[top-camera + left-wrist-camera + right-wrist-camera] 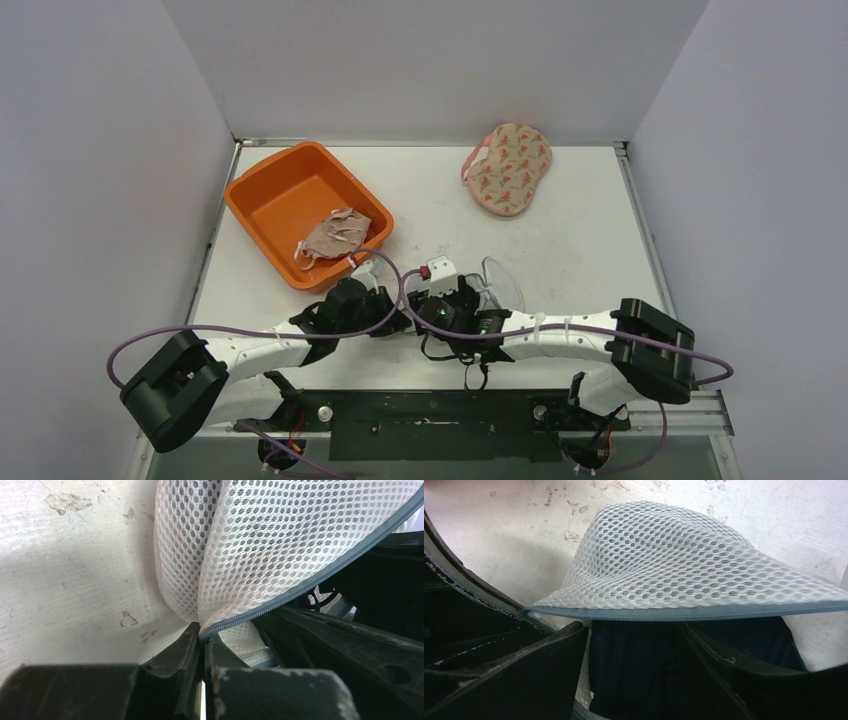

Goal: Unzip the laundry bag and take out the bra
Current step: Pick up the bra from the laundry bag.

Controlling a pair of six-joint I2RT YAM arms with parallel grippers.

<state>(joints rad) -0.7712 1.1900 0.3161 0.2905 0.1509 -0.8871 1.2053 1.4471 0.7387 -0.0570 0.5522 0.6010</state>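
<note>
- The orange tub (262,200) at the upper left of the top view holds one thing: a crumpled beige garment (335,236) with thin pale straps, lying in the tub's lower right corner.
- The mesh laundry bag (503,284) lies on the white worktop (580,250) at the middle of the frame, just above the two wrists.
- The left gripper (202,636) has its fingers pressed together, pinching the end of the bag's grey zip (300,586).
- The right gripper (631,637) has its fingers well apart below the zip edge. Dark navy fabric (639,680) shows between them under the mesh; whether it is the bra cannot be told.
- A patterned padded piece (510,168) with a pink strap lies at the upper middle, well apart from the bag.
</note>
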